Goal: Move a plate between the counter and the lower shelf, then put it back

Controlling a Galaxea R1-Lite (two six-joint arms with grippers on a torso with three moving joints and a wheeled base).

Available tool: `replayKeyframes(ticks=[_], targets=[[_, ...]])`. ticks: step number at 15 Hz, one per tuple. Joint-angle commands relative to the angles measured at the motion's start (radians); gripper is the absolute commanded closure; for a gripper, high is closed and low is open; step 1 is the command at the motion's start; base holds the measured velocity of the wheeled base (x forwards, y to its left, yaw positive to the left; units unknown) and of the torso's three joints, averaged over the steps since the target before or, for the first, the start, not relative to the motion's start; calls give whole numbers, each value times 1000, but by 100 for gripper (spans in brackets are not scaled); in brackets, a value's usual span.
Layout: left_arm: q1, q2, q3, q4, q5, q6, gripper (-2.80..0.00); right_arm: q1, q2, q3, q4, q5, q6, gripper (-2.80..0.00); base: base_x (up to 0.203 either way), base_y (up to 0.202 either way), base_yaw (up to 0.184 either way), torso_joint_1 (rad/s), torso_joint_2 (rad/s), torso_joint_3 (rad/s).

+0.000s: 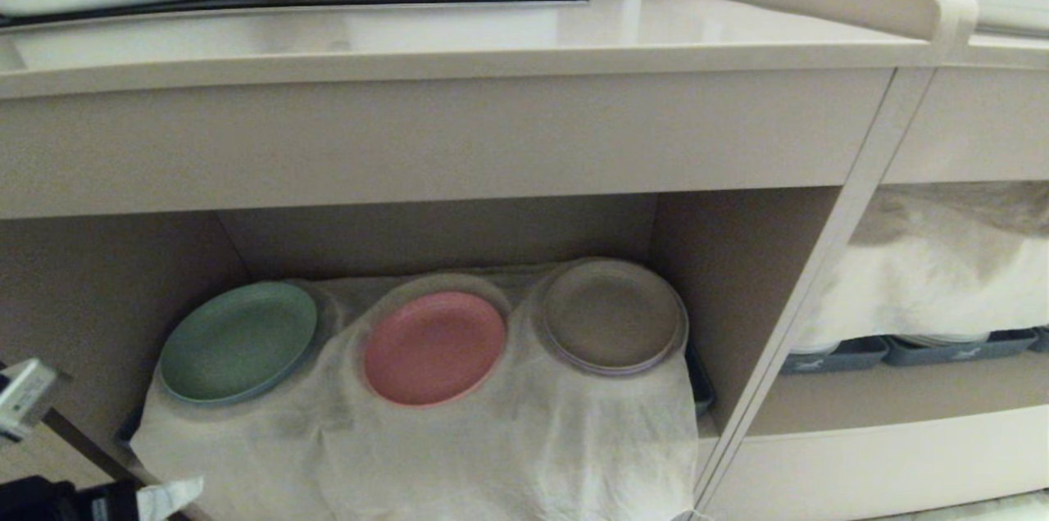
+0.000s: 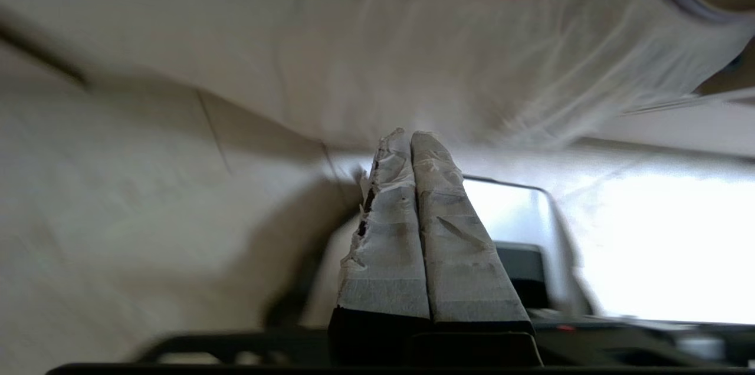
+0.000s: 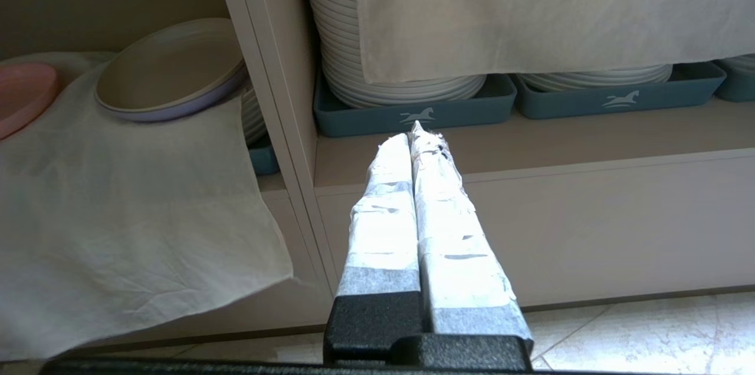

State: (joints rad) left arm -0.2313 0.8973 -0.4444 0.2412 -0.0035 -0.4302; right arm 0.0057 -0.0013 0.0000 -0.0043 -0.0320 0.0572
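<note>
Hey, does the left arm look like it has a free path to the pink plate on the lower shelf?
Probably yes. The pink plate lies uncovered on the white cloth, between two other plates, at the open front of the shelf. The left gripper is shut, low, short of the cloth.

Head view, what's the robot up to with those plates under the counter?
Nothing is being held. The small round matte pink plate lies on the thin white cloth in the lower shelf, between a green plate and a beige plate. The left gripper is shut and empty, low in front of the cloth. The right gripper is shut, by the neighbouring compartment.
</note>
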Motion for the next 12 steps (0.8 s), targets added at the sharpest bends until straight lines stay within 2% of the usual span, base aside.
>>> replayKeyframes(ticks=[1,2,4,7,10,12], targets=[[52,-128,70,-57,4,135,0,0,1,0,0,0,0,0,0,0,0,0,0,0],[87,-163,111,-125,2,209,0,0,1,0,0,0,0,0,0,0,0,0,0,0],[112,-225,166,-210,-4,319,0,0,1,0,0,0,1,0,0,0,0,0,0,0],[130,-348,244,-254,-15,426,0,0,1,0,0,0,0,0,0,0,0,0,0,0],[178,-504,336,-289,-24,501,0,0,1,0,0,0,0,0,0,0,0,0,0,0],[225,-603,378,-294,-65,577,0,0,1,0,0,0,1,0,0,0,0,0,0,0]])
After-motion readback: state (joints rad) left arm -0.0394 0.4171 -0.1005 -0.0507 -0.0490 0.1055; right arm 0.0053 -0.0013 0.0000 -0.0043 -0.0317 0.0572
